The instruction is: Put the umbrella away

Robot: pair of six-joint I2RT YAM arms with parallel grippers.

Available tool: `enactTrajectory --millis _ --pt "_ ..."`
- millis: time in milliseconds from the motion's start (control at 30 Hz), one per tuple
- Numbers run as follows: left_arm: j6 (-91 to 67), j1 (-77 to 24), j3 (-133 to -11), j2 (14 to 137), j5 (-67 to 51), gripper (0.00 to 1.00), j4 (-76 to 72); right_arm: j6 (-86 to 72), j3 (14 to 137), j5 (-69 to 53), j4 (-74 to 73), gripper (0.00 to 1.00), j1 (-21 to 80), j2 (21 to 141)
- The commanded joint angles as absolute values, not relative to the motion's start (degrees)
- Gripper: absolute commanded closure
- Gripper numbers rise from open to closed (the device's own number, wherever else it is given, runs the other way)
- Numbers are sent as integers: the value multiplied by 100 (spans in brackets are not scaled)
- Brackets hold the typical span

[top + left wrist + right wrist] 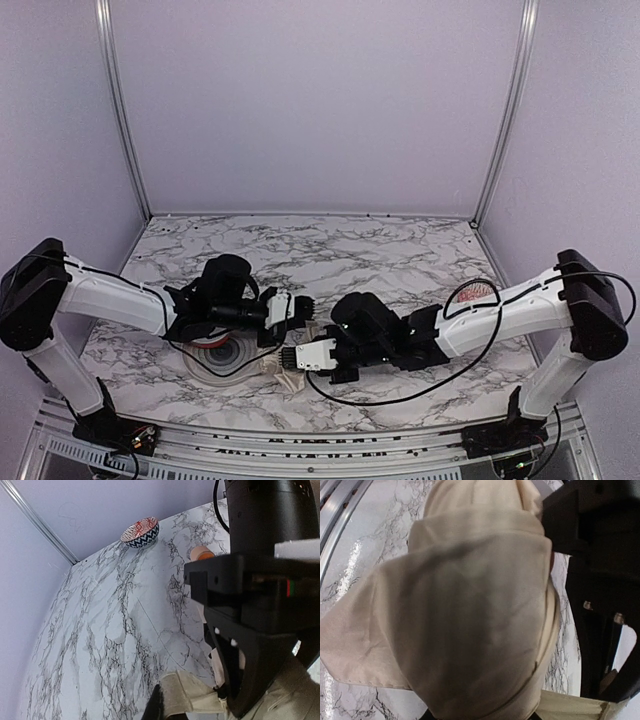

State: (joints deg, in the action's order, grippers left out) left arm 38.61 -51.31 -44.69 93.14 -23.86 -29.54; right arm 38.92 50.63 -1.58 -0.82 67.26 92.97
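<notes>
The umbrella (292,380) is a folded cream bundle low over the near middle of the table. In the right wrist view its fabric (475,605) fills the frame and bulges between my fingers, hiding the jaws. My right gripper (290,358) is shut around that bundle. A cream strap (197,692) runs from the bundle to my left gripper (162,705), which is shut on the strap's end. In the top view the left gripper (303,308) sits just behind the right one. A round tan part (202,553), perhaps the handle, shows beyond the right gripper's black body (260,580).
A red and blue patterned bowl (480,295) stands at the right; it also shows far off (141,531) near the wall corner. A dish with grey rings (222,358) lies under the left arm. The right arm's cable (400,398) loops onto the marble.
</notes>
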Motion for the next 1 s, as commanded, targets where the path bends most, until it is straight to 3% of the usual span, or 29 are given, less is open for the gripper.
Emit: enactTrajectory --millis 0,167,367,633,667,767,800,833,967 --pt "3718 -5368 -4331 8836 -2073 100 -4034 3827 4928 804 -695 100 7087 10253" --pt "3532 -5792 -3967 8941 -1865 100 -4104 3555 5064 1367 -564 95 7154 10663" --pt "3524 -6147 -3720 9168 -1276 100 -4105 3371 5169 1728 -470 69 7211 10717" --pt "3519 -6371 -3588 9287 -1039 100 -4111 3419 5041 2323 -19 50 7523 10656" --pt "3542 -6365 -3574 9294 -973 100 -4106 3419 5030 2351 18 39 7543 10631" --pt "3601 -6364 -3544 9334 -812 100 -4110 3423 4955 2281 123 36 7565 10485" --pt "3622 -6366 -3536 9340 -776 100 -4110 3426 4927 2210 160 6 7567 10433" --pt "3635 -6367 -3526 9359 -749 100 -4105 3428 4901 2152 187 1 7572 10364" --pt "3654 -6355 -3479 9393 -573 100 -4105 3440 4778 1671 165 0 7577 10067"
